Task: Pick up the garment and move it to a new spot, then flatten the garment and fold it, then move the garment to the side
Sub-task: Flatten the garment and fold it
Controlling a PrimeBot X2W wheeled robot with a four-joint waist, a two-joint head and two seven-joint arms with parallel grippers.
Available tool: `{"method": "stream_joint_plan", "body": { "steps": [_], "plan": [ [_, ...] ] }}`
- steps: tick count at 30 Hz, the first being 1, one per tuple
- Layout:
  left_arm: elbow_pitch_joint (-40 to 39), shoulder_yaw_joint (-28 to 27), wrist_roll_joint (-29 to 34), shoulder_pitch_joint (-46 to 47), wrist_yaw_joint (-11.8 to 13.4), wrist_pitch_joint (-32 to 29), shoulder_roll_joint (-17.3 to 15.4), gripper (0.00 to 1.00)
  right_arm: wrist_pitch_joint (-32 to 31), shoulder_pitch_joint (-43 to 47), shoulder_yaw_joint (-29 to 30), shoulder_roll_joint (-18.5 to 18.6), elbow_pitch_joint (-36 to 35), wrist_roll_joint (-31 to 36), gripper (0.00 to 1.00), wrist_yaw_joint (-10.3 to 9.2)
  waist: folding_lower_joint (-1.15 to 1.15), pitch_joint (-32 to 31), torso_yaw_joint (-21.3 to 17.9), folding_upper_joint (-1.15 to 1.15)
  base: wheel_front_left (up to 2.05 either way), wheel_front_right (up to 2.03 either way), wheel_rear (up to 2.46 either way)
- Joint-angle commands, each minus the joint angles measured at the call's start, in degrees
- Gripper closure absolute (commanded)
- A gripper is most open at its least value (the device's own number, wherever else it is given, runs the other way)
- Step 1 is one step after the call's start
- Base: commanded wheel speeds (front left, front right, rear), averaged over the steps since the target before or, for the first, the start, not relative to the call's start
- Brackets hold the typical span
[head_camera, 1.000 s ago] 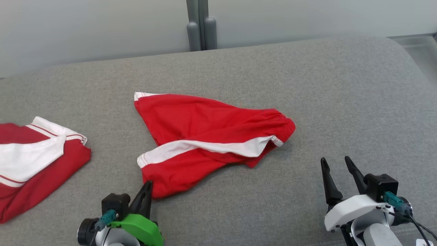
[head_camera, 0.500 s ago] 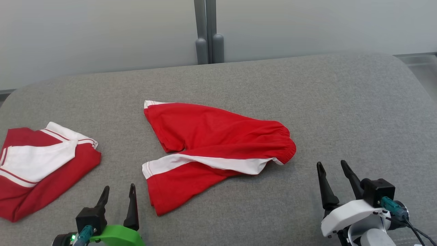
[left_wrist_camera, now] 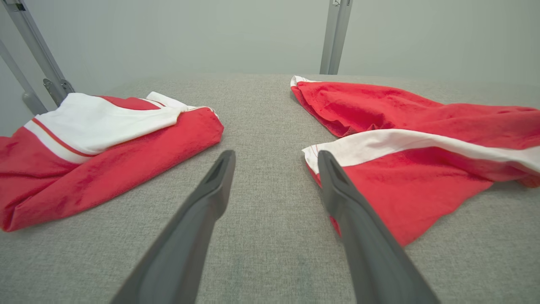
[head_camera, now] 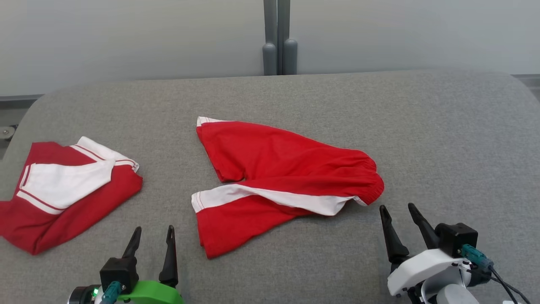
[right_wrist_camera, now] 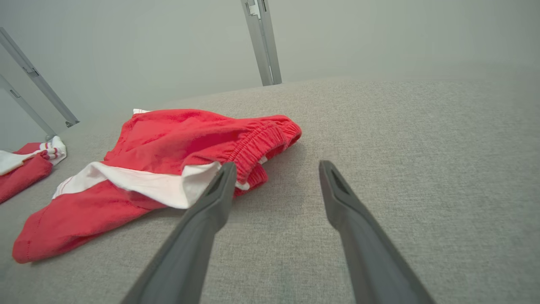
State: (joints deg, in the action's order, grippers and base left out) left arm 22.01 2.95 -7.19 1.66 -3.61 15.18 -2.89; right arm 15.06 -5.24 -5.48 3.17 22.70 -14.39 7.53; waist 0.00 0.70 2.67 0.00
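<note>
Head view cuts both arms off at its bottom edge, so we see little beyond fingers and wrist housings. The left gripper (head_camera: 154, 228) has its fingers apart with nothing between them, and the right gripper (head_camera: 395, 206) is spread the same way, also empty. The red shorts (head_camera: 287, 169), with a white side stripe, lie on the grey cushion (head_camera: 443, 139) just ahead and to the right of the left gripper and just ahead and to the left of the right one, held by neither. One leg lies beside the other, with a gap between them at the hems. In the left wrist view the shorts run out past the right edge, waistband and all. In the right wrist view that gripper's own left finger covers a bit of the stripe beside the elastic waistband. Well to the left of the left gripper lies a folded garment (head_camera: 71, 190) in red and white, its left edge cut off in the head view; we cannot tell what kind it is. A second ago the left gripper was pinched shut on the nearest corner of the shorts. Now it has let go and drawn back leftwards, and that corner lies free on the cushion. The whole picture has slid rightwards since then, which is the camera turning. The right gripper was spread then as now.
</note>
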Motion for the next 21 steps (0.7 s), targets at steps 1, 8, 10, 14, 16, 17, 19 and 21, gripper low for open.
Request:
{"method": "stream_joint_plan", "body": {
  "steps": [1, 8, 10, 14, 16, 17, 19, 21],
  "plan": [
    [-0.51, 0.50, -0.34, 0.04, -0.38, -0.05, -0.06, 0.00, 0.18, -1.40, -0.40, 0.20, 0.79, -1.46, 0.00, -0.08, 0.00, 1.62, 1.80, 0.00, 0.00, 0.00, 0.00],
    [-1.18, 1.88, -1.02, 2.29, -0.47, -0.05, -0.05, 0.00, 0.19, -5.16, -1.11, 0.47, 3.14, -4.31, 0.00, -0.07, 0.00, 4.81, 5.13, 0.00, 0.00, 0.00, 0.00],
    [-1.26, 1.82, -1.28, 2.49, -0.19, -0.05, -0.07, 0.00, 0.18, -6.14, -1.06, 0.80, 3.15, -4.64, 0.00, -0.08, 0.00, 5.79, 6.06, 0.00, 0.00, 0.00, 0.00],
    [-1.33, 2.26, -1.71, 3.39, -0.23, -0.05, -0.07, 0.00, 0.18, -8.93, -1.07, 1.60, 3.74, -5.18, 0.62, -0.08, 0.00, 7.71, 7.68, 0.00, 0.00, 0.00, 0.00],
    [-1.50, 2.80, -1.96, 3.93, -0.36, -0.05, -0.06, 0.00, 0.18, -10.20, -0.50, 2.35, 3.64, -5.07, 1.00, -0.08, 0.00, 8.72, 8.57, 0.00, 0.00, 0.00, 0.00],
    [-1.50, 3.17, -2.09, 4.24, -0.40, -0.05, -0.06, 0.00, 0.18, -10.93, -0.39, 2.78, 3.79, -4.93, 1.00, -0.08, 0.00, 9.26, 9.07, 0.00, 0.00, 0.00, 0.00],
    [-1.55, 4.10, -2.38, 4.90, -0.44, -0.05, -0.05, 0.00, 0.18, -12.80, 0.42, 3.57, 4.40, -4.54, 1.00, -0.08, 0.00, 10.19, 10.15, 0.00, 0.00, 0.00, 0.00],
    [-1.51, 5.39, -2.77, 5.65, -0.45, -0.05, -0.05, 0.00, 0.18, -14.51, 1.42, 4.77, 6.00, -3.48, 1.00, -0.08, 0.00, 11.02, 11.47, 0.00, 0.00, 0.00, 0.00]
  ]
}}
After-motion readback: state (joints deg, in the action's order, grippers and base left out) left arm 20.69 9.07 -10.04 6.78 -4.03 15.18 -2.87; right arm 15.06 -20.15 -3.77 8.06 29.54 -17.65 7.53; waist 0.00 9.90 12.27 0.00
